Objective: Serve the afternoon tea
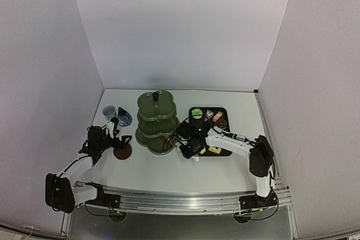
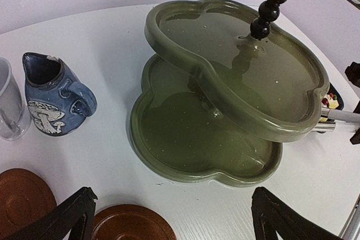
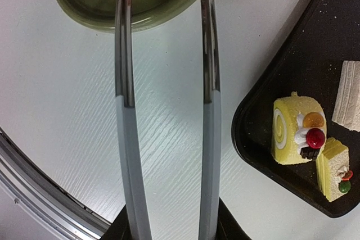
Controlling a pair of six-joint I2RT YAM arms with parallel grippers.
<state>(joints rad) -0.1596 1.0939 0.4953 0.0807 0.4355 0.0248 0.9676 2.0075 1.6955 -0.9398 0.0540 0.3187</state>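
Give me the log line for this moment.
left pincer: open, above saucers | right pincer: shut on tongs, tongs empty | stand: visible tiers bare | cakes: on black tray

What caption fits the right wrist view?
Right gripper points thin white silver-tipped tongs at olive-green tiered stand, yellow cakes beside on black rectangular tray.

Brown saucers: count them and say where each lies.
2. One brown saucer lies near the blue mushroom pot; the second saucer lies beside it, before the olive-green stand. None seems hidden.

White arm links (image 1: 76, 168), black joints (image 1: 260, 158), black wedge-shaped fingers (image 2: 70, 217), dark cables (image 1: 112, 213) at bases.
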